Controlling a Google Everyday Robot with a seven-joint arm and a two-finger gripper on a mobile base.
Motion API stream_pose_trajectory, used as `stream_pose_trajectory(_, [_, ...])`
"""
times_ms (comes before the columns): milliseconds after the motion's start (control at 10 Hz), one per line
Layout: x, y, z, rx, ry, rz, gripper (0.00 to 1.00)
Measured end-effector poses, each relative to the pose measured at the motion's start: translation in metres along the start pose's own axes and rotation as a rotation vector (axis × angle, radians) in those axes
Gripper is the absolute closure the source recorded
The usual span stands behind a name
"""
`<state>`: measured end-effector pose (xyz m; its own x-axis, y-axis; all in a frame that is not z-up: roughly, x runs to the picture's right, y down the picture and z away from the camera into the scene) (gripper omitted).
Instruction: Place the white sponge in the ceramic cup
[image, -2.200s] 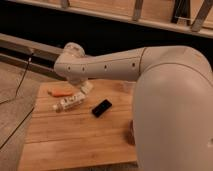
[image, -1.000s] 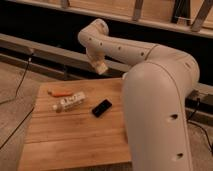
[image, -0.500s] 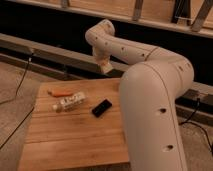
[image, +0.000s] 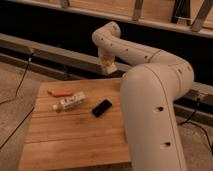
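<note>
Arm moved level above table (image: 65, 135) over last seconds. Gripper (image: 107, 70) now high over back edge, fingers clamped shut on cream block, looks like white sponge (image: 106, 63). Ceramic cup not visible, maybe behind arm. Bottle (image: 70, 101), black slab (image: 102, 108) unmoved.

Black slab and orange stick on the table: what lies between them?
The labelled bottle lies on its side between them, as the camera view shows. The tool hangs over the table's far edge.

I look over a wooden plank tabletop (image: 70, 137) on grey floor (image: 9, 75). A black cable (image: 23, 74) trails there, and a dark wall (image: 50, 25) stands behind in dim light.
</note>
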<state>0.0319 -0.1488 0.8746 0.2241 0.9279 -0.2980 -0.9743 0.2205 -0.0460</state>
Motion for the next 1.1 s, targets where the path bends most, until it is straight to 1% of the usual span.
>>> stream_pose_trajectory(200, [0.002,-0.015,0.002,0.005,-0.001,0.036,1.0])
stream_pose_trajectory(600, [0.006,-0.045,-0.003,0.012,-0.005,0.105,1.0])
stream_pose_trajectory(900, [0.014,-0.068,-0.005,0.022,-0.005,0.153,1.0])
stream_pose_trajectory(1100, [0.023,-0.082,-0.004,0.028,0.002,0.181,1.0])
